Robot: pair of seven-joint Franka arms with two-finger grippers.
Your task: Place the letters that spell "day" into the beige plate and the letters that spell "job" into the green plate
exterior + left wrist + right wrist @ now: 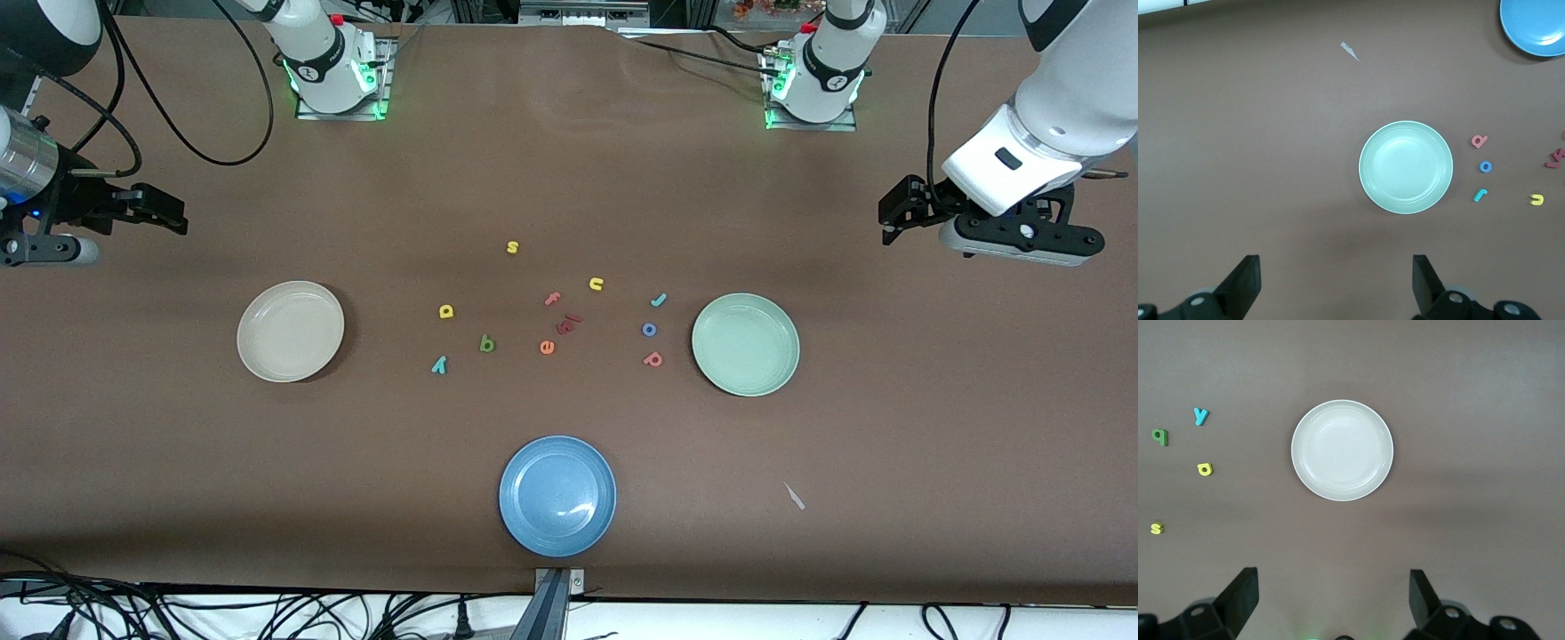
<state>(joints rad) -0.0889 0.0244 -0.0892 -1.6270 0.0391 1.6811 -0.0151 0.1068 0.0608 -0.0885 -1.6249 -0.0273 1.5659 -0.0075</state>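
The beige plate [291, 331] [1342, 450] lies empty toward the right arm's end, and the green plate [745, 344] [1405, 167] lies empty toward the left arm's end. Beside the beige plate lie the yellow round-bowled letter [446, 311], the dark green stemmed letter [486, 343] and the teal "y" [439, 364]. Beside the green plate lie the teal "j" [659, 300], blue "o" [649, 330] and salmon letter. My left gripper [892, 213] [1335, 267] and right gripper [178, 213] [1333, 577] hang open and empty above the table's two ends.
A blue plate [557, 495] sits near the front edge. In the middle lie a yellow "s" [512, 247], yellow "u" [596, 284], reddish "f" [553, 299], orange "e" [547, 347] and dark red pieces [569, 324]. A pale scrap [794, 496] lies nearer the camera than the green plate.
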